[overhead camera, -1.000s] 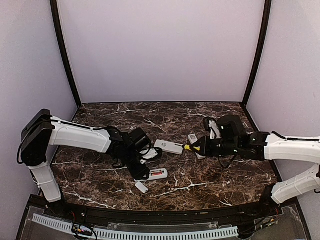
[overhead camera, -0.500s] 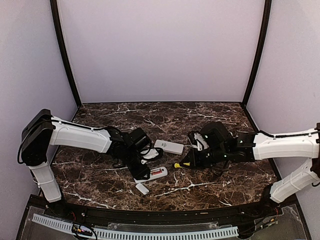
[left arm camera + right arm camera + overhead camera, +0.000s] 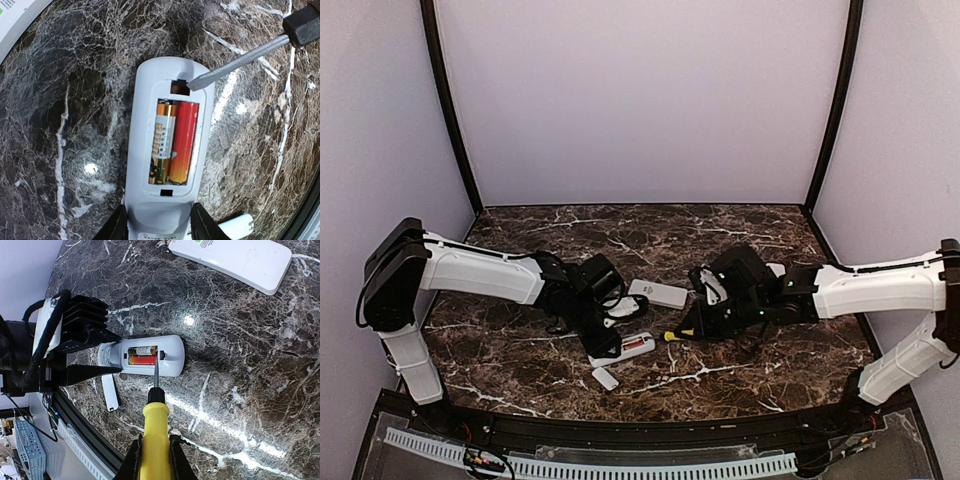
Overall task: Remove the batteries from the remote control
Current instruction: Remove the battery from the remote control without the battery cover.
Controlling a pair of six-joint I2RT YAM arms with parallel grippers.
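A white remote control [image 3: 167, 210] lies back up with its compartment open. Two batteries lie in it side by side, a gold-orange one [image 3: 162, 142] and a red one [image 3: 183, 142]. My left gripper [image 3: 157, 227] is shut on the remote's near end. My right gripper [image 3: 154, 455] is shut on a yellow-handled screwdriver [image 3: 156, 425]. Its blade tip [image 3: 192, 85] rests at the notch at the compartment's far end. In the top view the remote [image 3: 632, 346] lies between the left gripper [image 3: 603, 340] and the right gripper [image 3: 695, 325]. The right wrist view shows both batteries [image 3: 142, 355].
A second white remote [image 3: 658, 294] lies behind, also seen in the right wrist view [image 3: 235, 257]. A small white cover [image 3: 604, 377] lies in front of the held remote, near the table's black front rail [image 3: 620, 430]. Another white piece [image 3: 620, 306] by my left wrist is part of the gripper.
My right arm has moved left and nearer with the screwdriver, bringing its tip from beside the far remote to the held remote's compartment. The left arm and remote have not moved.
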